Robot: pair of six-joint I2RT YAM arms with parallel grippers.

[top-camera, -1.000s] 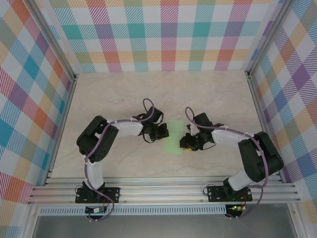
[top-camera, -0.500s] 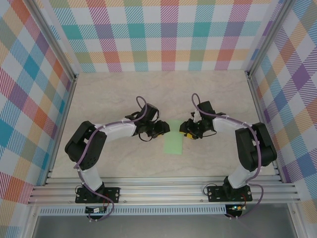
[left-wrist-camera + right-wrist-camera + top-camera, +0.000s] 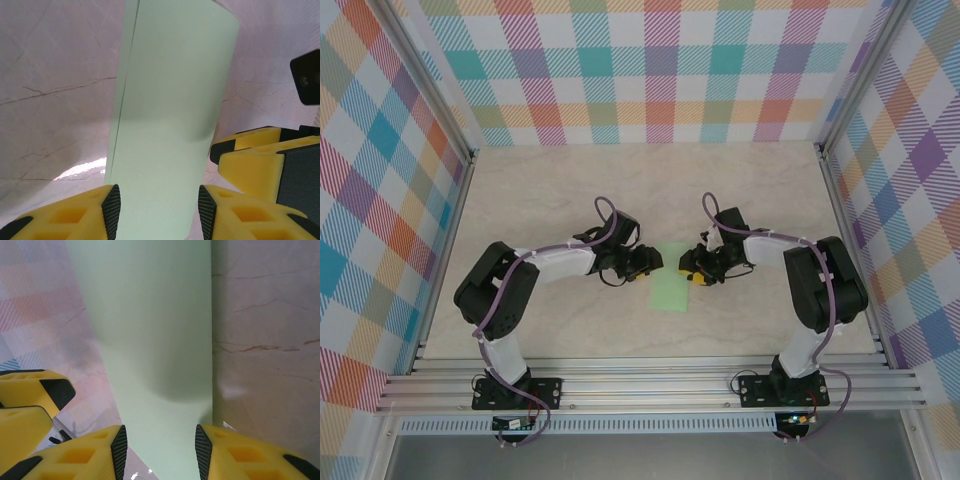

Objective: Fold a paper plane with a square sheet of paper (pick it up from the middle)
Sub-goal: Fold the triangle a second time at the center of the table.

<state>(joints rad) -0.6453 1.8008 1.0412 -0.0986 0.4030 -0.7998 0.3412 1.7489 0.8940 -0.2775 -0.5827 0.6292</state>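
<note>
- The left gripper (image 3: 650,262) is reaching in from the left, low over the table, and its yellow fingers (image 3: 75,215) are standing apart, gripping nothing.
- In the left wrist view, the left gripper (image 3: 155,212) is straddling one end of the pale-green sheet of paper (image 3: 170,115). The strip is running away between the two black-edged fingertips and nearly filling the gap between them.
- The right gripper (image 3: 693,270) is coming in from the opposite side, and its jaws are likewise spread and closing on nothing.
- In the right wrist view, the right gripper (image 3: 159,450) is bracketing the paper (image 3: 155,340) in the same way, with the sheet lying between its fingertips.
- Each wrist camera is catching the other tool: the right arm's fingers (image 3: 250,170) are sitting just beside the sheet's edge, as are the left arm's fingers (image 3: 20,422).
- The paper (image 3: 672,288) is lying flat mid-table between the two grippers as a narrow rectangle. A second edge showing along one long side suggests that it is folded over.
- The marbled table (image 3: 550,190) is lying under everything, with plaid walls (image 3: 660,70) surrounding it.
</note>
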